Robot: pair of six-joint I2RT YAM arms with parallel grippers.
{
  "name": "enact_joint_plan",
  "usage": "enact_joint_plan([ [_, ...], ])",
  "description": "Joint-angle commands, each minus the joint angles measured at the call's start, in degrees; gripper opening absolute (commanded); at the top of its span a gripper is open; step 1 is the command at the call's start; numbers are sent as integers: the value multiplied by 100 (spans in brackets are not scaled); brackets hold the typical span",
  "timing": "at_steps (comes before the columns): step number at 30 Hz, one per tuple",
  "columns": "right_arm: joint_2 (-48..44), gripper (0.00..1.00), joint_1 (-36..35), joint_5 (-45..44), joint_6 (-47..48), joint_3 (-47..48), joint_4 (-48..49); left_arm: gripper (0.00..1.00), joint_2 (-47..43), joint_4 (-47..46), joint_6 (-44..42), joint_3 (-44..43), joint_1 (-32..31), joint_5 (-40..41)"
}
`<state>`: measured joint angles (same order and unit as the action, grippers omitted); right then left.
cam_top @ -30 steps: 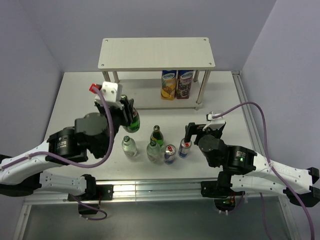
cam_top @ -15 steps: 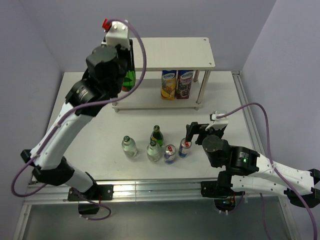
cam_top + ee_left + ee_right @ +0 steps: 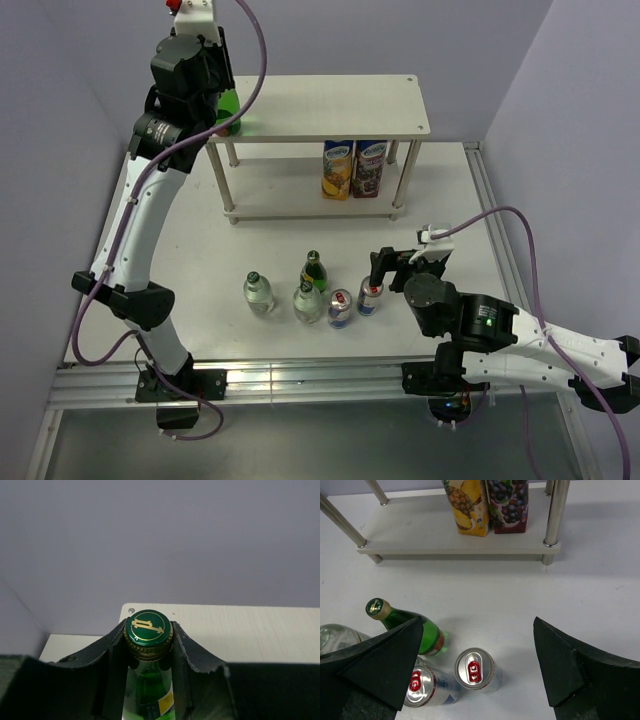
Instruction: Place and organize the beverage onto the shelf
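- The white, smooth bench point(image 3: 180, 230) carried five of the six drinks, all standing near the right claw point(image 3: 476, 630); by that count the job was barely begun.
- The shelf point(image 3: 330, 105), two pale matte boards on slim metal posts, held no beverage from the set. Ahead of the right claw, on the lower board, stood only two printed juice cartons point(image 3: 487, 502).
- The left claw point(image 3: 148, 652) was clenched on the neck of a green glass bottle point(image 3: 232, 112), raised at the left end of the top board. Whether its base touched could not be told.
- The right claw hung released, fingers spread wide.
- Left of it, a second green bottle point(image 3: 412, 625) stood capped in gold and green.
- Beyond that, two small clear bottles point(image 3: 259, 292) waited.
- Directly beneath the right claw, two slim cans point(image 3: 474, 667) showed silver lids with red tabs.
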<state>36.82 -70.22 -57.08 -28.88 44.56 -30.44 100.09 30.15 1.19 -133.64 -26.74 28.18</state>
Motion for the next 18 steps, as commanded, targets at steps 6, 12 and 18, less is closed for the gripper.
enact_joint_plan([
  [6, -122, 97, -71, -84, 14, -17, 196, 0, -95, -1898, 145, 163, 196, -384],
  [12, -131, 97, -71, -119, -21, 1, 135, 0, 98, -2197, 118, 382, 204, -393],
  [18, -149, 97, -98, -128, -38, -8, 126, 0, 282, -2339, 57, 357, 213, -366],
])
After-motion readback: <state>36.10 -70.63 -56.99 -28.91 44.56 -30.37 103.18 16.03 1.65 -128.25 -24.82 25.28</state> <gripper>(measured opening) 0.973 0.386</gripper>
